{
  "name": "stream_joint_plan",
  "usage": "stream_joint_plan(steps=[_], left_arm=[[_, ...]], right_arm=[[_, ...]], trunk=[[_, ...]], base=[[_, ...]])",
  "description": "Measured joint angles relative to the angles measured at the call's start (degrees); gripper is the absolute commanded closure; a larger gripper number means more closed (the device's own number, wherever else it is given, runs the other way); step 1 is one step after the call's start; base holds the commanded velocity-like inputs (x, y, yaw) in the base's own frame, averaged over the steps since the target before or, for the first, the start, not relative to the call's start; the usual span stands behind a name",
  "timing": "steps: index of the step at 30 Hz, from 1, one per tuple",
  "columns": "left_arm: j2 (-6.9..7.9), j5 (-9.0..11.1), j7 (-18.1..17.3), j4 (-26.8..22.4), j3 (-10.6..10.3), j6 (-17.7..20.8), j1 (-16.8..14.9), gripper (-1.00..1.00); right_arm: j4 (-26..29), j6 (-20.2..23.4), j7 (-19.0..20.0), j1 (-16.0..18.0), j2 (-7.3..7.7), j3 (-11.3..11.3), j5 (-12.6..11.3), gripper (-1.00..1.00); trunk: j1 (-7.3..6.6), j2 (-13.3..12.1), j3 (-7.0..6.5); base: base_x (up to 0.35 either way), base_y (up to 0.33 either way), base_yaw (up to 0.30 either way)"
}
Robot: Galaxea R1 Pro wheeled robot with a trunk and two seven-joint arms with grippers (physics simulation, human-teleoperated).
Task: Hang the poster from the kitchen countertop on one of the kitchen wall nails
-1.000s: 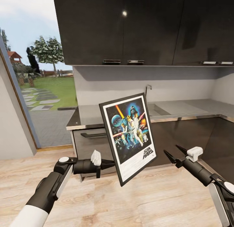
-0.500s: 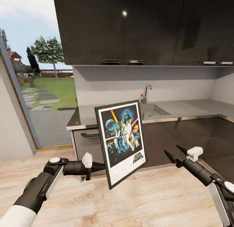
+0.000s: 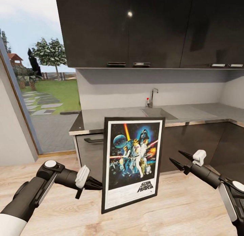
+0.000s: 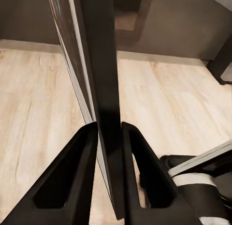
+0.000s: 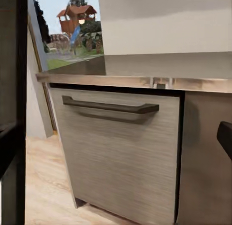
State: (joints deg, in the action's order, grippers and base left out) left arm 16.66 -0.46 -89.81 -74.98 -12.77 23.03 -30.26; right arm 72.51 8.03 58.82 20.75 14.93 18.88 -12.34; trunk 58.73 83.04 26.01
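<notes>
The poster, black-framed with the Star Wars artwork and logo, hangs upright in the air in front of the cabinets and faces the head camera. My left gripper is shut on its left edge, low down. In the left wrist view the frame runs edge-on between the two fingers. My right gripper stands open to the right of the poster, apart from it, holding nothing. Behind lies the grey kitchen countertop with a metallic front edge. The wall nails are out of view.
A sink and chrome tap sit in the counter. Dark upper cabinets hang above it. Below the counter is a drawer front with a bar handle. A glass door to the garden is at the left, over wood floor.
My left arm has drawn back and down with the poster. The poster has swung from tilted to upright, squarer to the camera and lower. The right gripper shifted slightly left.
</notes>
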Motion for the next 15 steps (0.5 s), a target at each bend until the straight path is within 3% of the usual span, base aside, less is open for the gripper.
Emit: stream_joint_plan(steps=[3,7,15], left_arm=[[0.11,-1.31,0.06,-0.42,-0.2,-0.14,0.01,1.0],[0.21,-1.54,0.07,-0.49,-0.21,-0.19,0.0,1.0],[0.32,-1.66,0.07,-0.55,-0.19,-0.28,0.0,1.0]], right_arm=[[-0.41,0.32,2.69,0.4,0.49,-0.01,0.05,-1.0],[-0.54,1.37,3.85,0.59,1.43,-0.01,0.06,-1.0],[-3.0,2.52,7.78,1.79,4.96,-0.01,0.02,-1.0]], trunk=[[0.0,0.0,0.0],[0.0,0.0,0.0],[0.0,0.0,0.0]], base=[[0.0,0.0,0.0],[0.0,0.0,0.0],[0.0,0.0,0.0]])
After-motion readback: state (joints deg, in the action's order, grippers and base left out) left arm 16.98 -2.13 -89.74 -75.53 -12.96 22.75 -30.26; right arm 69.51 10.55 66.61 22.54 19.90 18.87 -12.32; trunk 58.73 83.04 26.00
